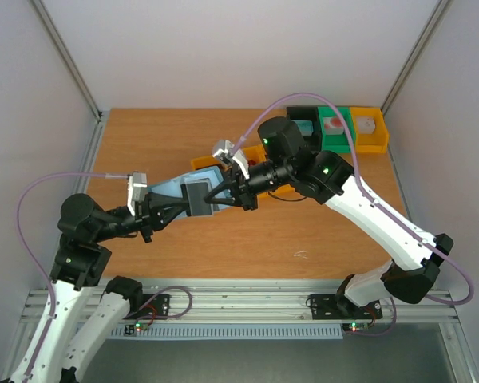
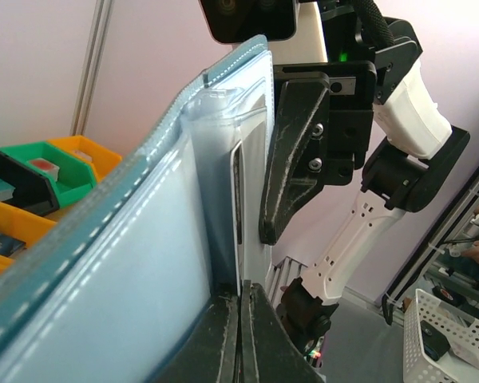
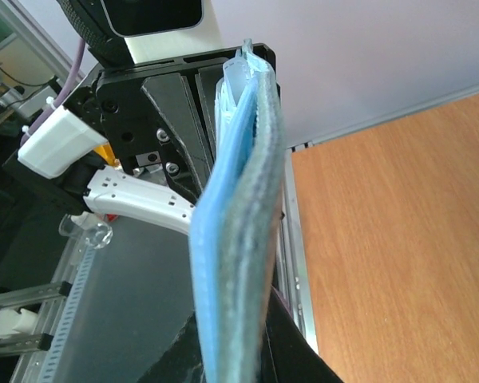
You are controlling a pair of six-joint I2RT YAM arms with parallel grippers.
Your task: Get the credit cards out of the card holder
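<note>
Desk (image 1: 144, 144): wooden, with coloured bins (image 1: 383, 132) lined along its far right edge.
Wallet (image 1: 169, 191): blue, held in the air over mid-desk, spanning both grippers.
Left gripper (image 1: 185, 211): clenched on the edge of the card's clear sleeve.
Right gripper (image 1: 211, 199): clamped on one end of the wallet.
Card (image 1: 198, 197): dark grey, tucked in a clear sleeve on the wallet's inner face.

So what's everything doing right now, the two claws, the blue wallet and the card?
card holder, held between both grippers.
left gripper, shut on the edge of the card's sleeve inside the card holder.
right gripper, shut on one end of the card holder.
dark grey card, tucked in its clear sleeve, not out yet.
green bin, holding a red-white block.
</note>
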